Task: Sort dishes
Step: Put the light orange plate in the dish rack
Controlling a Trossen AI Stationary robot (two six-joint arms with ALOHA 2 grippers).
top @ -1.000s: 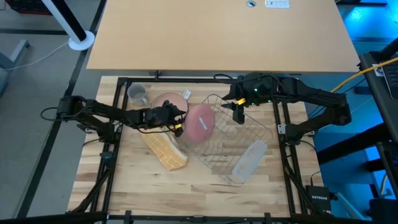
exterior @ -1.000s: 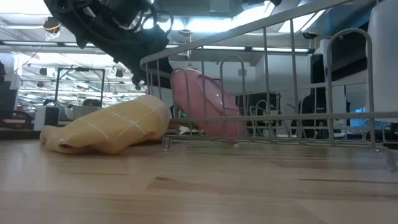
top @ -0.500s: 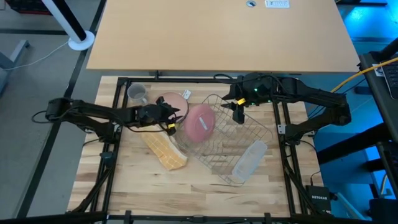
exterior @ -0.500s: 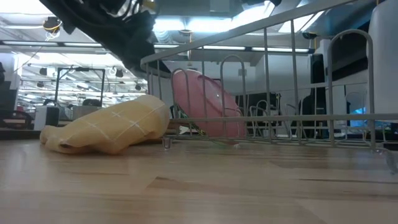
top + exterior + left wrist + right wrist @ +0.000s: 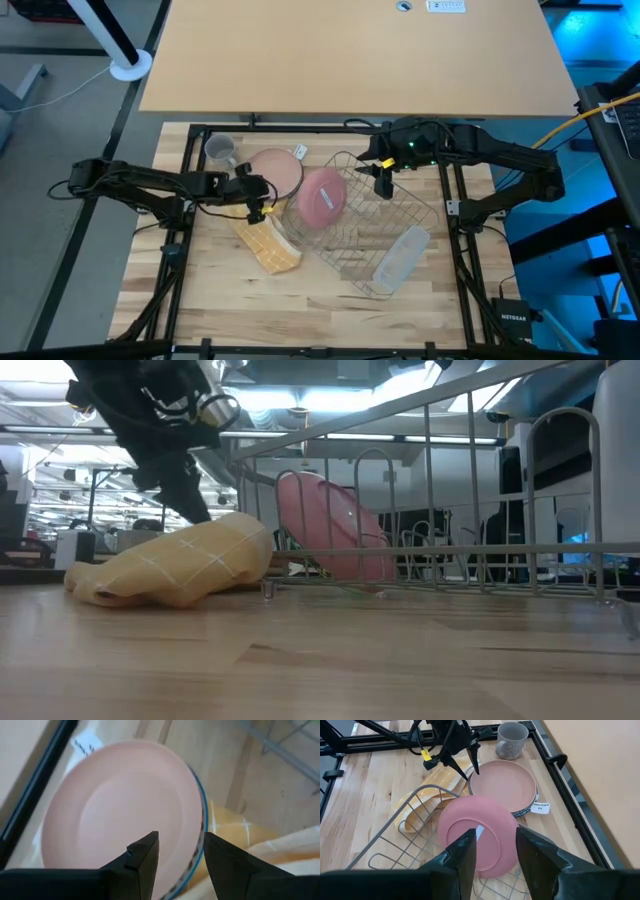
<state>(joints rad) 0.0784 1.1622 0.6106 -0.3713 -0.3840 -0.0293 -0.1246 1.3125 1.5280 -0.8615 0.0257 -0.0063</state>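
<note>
A pink plate (image 5: 277, 170) lies flat at the table's far left on a blue-rimmed plate (image 5: 202, 815). A pink bowl (image 5: 322, 196) stands tilted on its rim inside the wire rack (image 5: 385, 225); it also shows in the low view (image 5: 335, 530). A grey mug (image 5: 220, 150) stands at the far left corner. My left gripper (image 5: 262, 197) is open and empty, just left of the rack, over the near edge of the pink plate (image 5: 125, 810). My right gripper (image 5: 383, 180) is open and empty above the rack's far side. I cannot make out the green bowl.
A yellow checked cloth (image 5: 265, 240) lies bunched just near of my left gripper, against the rack's left corner. A clear oblong tray (image 5: 400, 256) lies in the rack's near right part. Bare wood shows along the table's near edge.
My left gripper has drawn back from the pink bowl in the rack toward the table's left edge. The bowl has stayed leaning in the rack. My right arm has kept still.
</note>
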